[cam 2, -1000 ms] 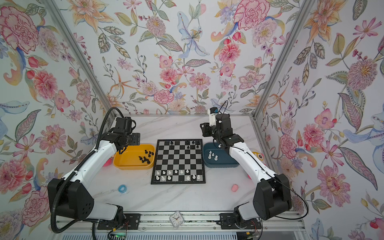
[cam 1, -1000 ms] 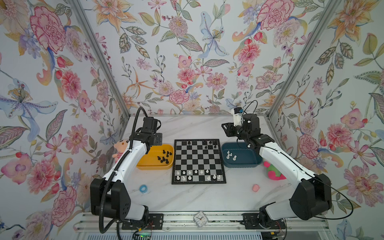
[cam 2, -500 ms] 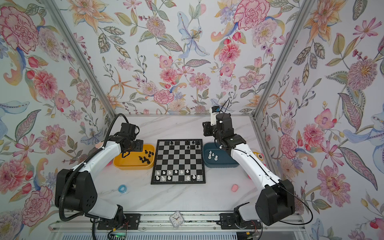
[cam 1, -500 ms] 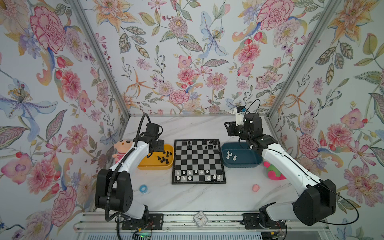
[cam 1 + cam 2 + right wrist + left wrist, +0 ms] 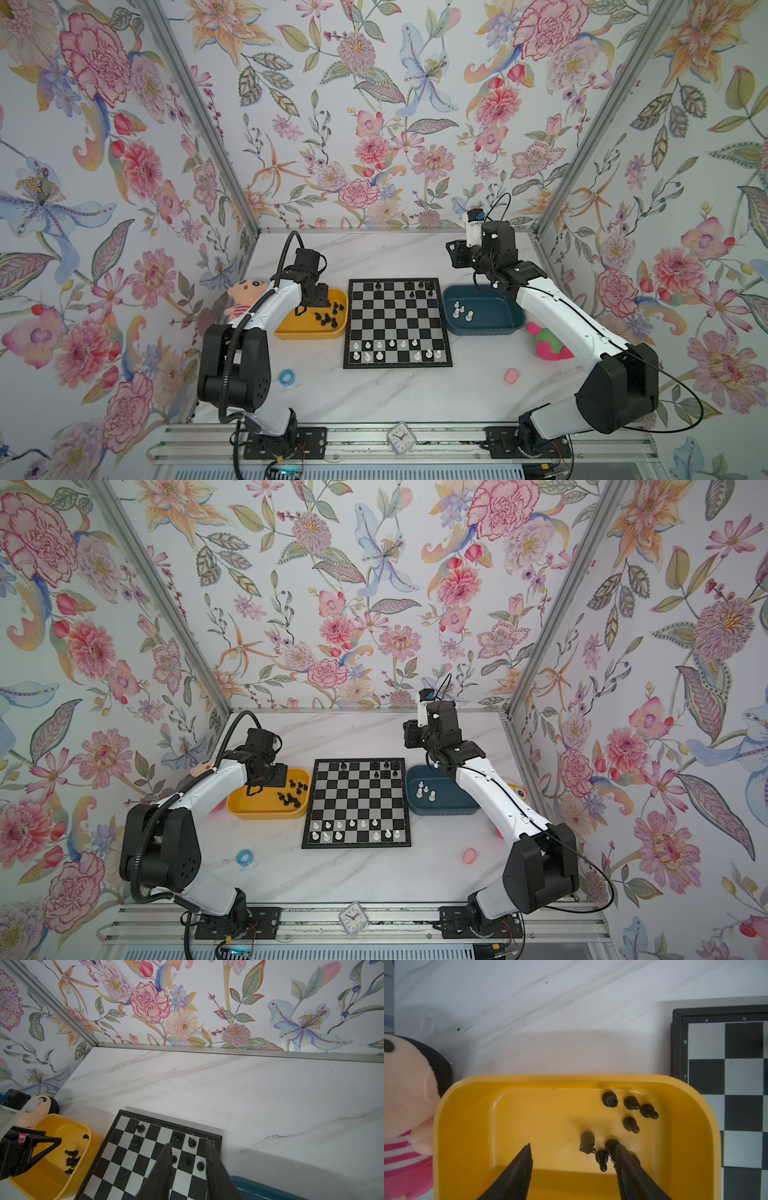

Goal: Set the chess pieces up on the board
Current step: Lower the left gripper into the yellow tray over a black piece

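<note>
The board [image 5: 397, 324] lies mid-table, with several black chess pieces [image 5: 419, 286] on its far rows and several white ones [image 5: 390, 349] on its near rows. More black pieces [image 5: 630, 1103] lie in the yellow tray [image 5: 291, 330]. A few white ones [image 5: 459, 309] sit in the blue tray [image 5: 494, 316]. My left gripper [image 5: 573, 1147] is above the yellow tray and open. No finger touches a black piece; they lie below the tips. My right gripper [image 5: 188, 1144] hovers open and empty over the board's far right corner.
A plush doll [image 5: 243, 295] leans beside the yellow tray. A pink and green plush [image 5: 548, 343] lies near the blue tray. A blue ring [image 5: 286, 377] and a small pink thing [image 5: 512, 375] sit on the marble in front, and a small clock [image 5: 401, 434] on the rail.
My left gripper has come down over the yellow tray toward the black pieces and its jaws have narrowed. The right arm has barely moved.
</note>
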`<state>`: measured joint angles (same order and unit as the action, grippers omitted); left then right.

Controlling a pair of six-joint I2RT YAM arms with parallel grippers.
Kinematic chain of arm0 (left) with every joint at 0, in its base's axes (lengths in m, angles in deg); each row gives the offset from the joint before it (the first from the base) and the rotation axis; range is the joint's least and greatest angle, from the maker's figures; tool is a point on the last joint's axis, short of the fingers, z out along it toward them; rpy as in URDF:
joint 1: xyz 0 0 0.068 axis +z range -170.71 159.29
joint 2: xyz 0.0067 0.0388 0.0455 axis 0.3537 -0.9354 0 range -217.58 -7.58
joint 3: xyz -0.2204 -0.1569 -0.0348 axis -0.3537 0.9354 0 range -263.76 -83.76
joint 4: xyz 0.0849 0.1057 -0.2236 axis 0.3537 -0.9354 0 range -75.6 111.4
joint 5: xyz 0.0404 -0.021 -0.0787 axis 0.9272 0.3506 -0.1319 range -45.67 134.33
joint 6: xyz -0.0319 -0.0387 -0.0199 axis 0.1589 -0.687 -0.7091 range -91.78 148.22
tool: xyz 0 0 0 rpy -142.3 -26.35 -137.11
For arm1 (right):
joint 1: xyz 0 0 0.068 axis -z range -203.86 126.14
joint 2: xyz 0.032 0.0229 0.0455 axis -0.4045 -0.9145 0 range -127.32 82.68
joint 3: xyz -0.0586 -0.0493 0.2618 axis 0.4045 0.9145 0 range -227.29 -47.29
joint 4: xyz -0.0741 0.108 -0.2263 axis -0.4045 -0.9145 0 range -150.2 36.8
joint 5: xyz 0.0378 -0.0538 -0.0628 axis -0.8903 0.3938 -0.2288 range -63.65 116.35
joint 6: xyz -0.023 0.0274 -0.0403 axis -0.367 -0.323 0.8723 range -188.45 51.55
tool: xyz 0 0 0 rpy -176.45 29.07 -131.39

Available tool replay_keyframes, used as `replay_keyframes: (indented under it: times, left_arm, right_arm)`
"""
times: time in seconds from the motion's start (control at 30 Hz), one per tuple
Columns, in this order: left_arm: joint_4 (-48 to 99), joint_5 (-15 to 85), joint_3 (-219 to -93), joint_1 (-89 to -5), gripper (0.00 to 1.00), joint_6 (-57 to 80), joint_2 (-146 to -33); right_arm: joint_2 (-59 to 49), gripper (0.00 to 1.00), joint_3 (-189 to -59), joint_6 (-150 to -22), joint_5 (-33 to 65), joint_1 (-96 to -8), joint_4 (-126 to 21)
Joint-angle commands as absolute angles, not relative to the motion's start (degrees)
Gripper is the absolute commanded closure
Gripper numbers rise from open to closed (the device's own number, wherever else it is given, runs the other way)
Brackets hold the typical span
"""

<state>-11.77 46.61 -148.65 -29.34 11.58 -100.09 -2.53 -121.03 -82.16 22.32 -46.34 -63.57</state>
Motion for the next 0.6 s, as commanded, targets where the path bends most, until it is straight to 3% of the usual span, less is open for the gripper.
replay_keyframes:
  times: [0.0,0.2,0.57]
  left_arm:
    - [-11.70,44.23,-150.10,-28.72,0.37,12.58,-101.38]
    - [-10.85,40.50,-150.47,-28.79,0.43,12.31,-102.76]
    - [-15.73,40.57,-149.35,-28.99,0.44,12.23,-97.62]
  right_arm:
    - [-2.65,0.71,-122.20,-81.40,22.22,-46.19,-64.45]
    - [-3.03,0.71,-122.11,-81.93,21.96,-46.27,-64.54]
    - [-3.10,0.71,-121.13,-82.17,20.81,-46.25,-63.86]
